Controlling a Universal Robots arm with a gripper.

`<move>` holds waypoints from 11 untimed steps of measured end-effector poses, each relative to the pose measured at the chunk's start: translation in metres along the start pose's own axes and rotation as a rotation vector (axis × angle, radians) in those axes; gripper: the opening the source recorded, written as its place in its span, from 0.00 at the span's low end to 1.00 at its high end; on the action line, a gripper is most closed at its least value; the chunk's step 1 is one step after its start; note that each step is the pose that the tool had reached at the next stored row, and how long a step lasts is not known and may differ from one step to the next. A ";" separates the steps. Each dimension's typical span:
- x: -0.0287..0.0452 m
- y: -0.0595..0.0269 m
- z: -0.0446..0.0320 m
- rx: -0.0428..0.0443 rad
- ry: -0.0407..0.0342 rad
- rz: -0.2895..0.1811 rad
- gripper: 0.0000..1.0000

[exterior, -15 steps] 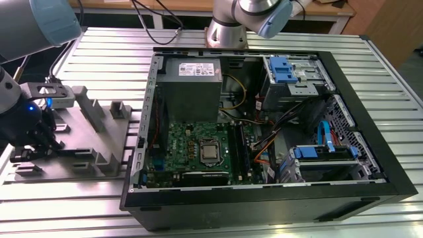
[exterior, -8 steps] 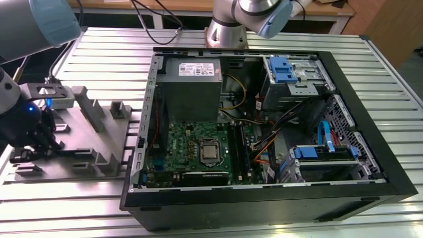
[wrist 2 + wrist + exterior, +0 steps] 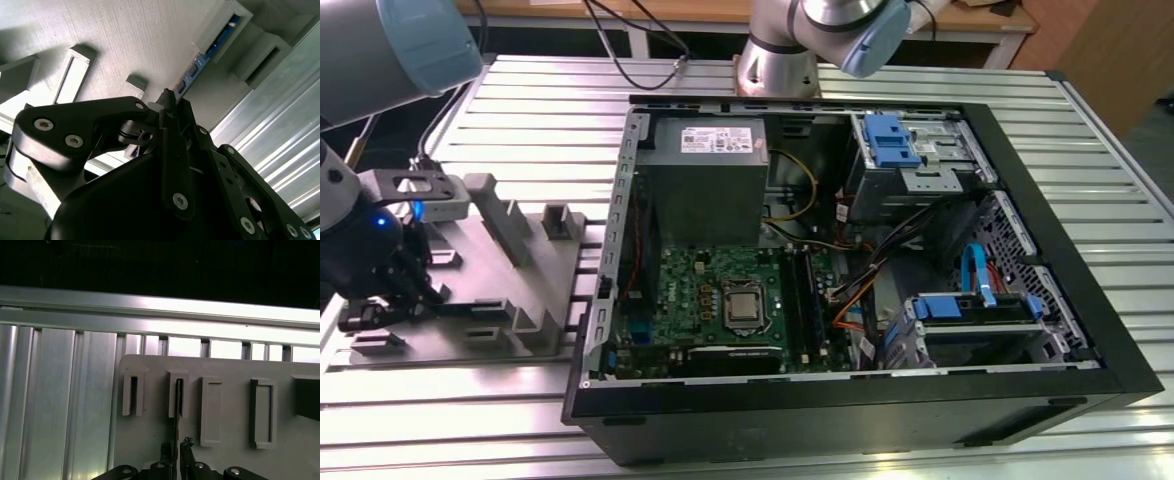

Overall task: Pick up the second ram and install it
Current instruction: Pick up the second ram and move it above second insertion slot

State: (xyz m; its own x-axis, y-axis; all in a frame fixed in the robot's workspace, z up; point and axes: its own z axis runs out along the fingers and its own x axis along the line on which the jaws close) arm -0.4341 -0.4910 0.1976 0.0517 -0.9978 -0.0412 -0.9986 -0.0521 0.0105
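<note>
The second ram (image 3: 176,415) is a thin dark stick standing on edge in a slot of the grey tray (image 3: 230,370). In the second wrist view the ram (image 3: 199,61) shows blue along its edge, running from a tray (image 3: 125,40) post to my fingers. My gripper (image 3: 176,447) sits at the near end of the stick, one fingertip on each side, shut on it (image 3: 167,97). In the exterior view the gripper (image 3: 380,305) is low over the tray (image 3: 480,290) at that view's left, beside the open computer case (image 3: 854,390).
The case holds a green motherboard (image 3: 720,300) with long memory slots (image 3: 807,300) beside the processor, a grey power supply (image 3: 707,150), cables and blue-tabbed drive cages (image 3: 894,140). The tray's upright posts (image 3: 500,225) stand near the gripper. Everything rests on a slatted aluminium table (image 3: 534,120).
</note>
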 end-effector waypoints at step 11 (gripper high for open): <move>0.0001 0.0000 -0.0029 0.0001 -0.0001 0.000 0.21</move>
State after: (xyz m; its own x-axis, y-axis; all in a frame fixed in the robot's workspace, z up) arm -0.4341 -0.4912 0.2005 0.0516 -0.9978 -0.0413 -0.9986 -0.0521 0.0104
